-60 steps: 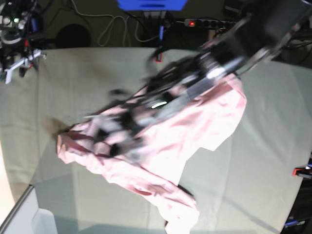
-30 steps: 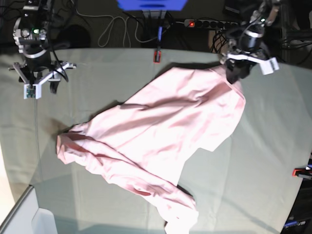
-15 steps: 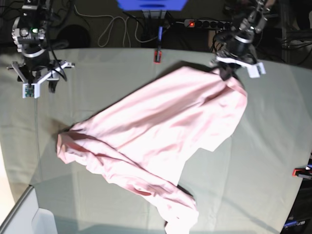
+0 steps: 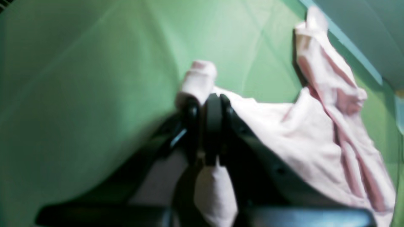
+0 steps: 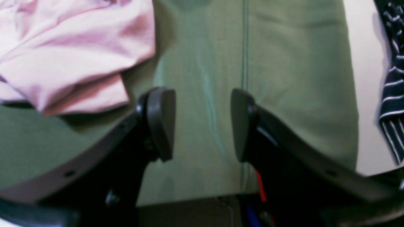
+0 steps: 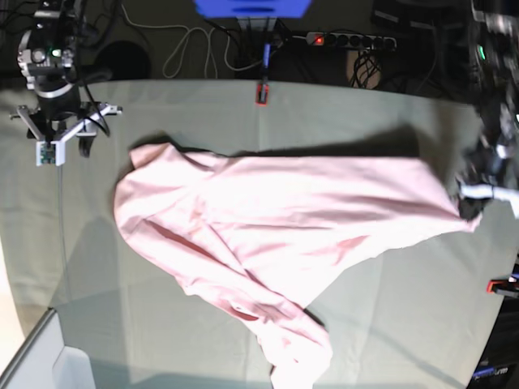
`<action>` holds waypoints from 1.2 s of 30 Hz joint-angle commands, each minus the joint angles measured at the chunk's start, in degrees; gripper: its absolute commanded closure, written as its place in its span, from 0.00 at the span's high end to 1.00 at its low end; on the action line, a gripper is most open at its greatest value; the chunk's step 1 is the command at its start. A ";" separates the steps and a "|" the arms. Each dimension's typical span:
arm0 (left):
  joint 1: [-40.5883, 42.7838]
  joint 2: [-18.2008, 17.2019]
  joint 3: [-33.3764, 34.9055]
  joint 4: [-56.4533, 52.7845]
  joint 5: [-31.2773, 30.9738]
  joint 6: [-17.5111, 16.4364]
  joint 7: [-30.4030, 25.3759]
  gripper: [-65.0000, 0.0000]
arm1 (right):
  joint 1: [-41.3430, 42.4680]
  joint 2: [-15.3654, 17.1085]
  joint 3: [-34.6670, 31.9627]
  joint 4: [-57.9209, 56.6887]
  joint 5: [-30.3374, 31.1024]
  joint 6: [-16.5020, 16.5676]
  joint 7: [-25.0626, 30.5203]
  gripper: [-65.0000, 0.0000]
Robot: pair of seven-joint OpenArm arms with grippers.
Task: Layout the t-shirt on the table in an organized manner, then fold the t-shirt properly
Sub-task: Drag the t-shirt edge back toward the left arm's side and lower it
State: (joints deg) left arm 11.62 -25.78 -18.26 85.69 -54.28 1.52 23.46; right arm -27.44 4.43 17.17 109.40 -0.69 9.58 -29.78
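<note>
Dragged rightward, the t-shirt (image 6: 276,219) stretches across the table (image 6: 389,324); left jaws clamped on it, right jaws apart.

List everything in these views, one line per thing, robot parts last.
t-shirt: one, pale pink, spread crumpled across the table's middle, one corner pulled to the base view's right.
table: one, pale grey-green cloth cover, fills most of the base view.
clamps: two seen, red-orange, far edge and right edge.
power strip: one, dark with a red light, behind the table.
cables: several, pale, behind the table.
left gripper: one, black, shut on a t-shirt corner.
right gripper: one, black, open above bare table beside the shirt.
</note>
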 commanded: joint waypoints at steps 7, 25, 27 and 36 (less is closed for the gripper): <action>-6.12 2.62 -8.07 -6.70 -0.36 -0.60 16.58 0.01 | 0.32 0.19 -6.05 1.23 0.38 -0.13 1.60 0.60; 1.44 7.80 -19.94 -4.94 -0.53 -0.51 25.64 0.70 | 4.72 0.10 -9.04 0.97 0.38 -0.13 -2.53 0.65; 1.70 7.27 -20.02 -3.71 -0.44 -0.24 25.81 0.67 | 4.72 0.10 -9.04 0.97 0.38 -0.13 -2.53 0.65; 3.72 15.54 -19.50 -3.10 6.94 -0.42 25.46 0.67 | 4.63 0.10 -9.04 0.97 0.38 -0.13 -2.53 0.65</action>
State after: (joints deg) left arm 16.14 -8.93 -37.43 81.45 -46.74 1.19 48.99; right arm -22.90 4.23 7.97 109.45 -0.58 9.61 -33.43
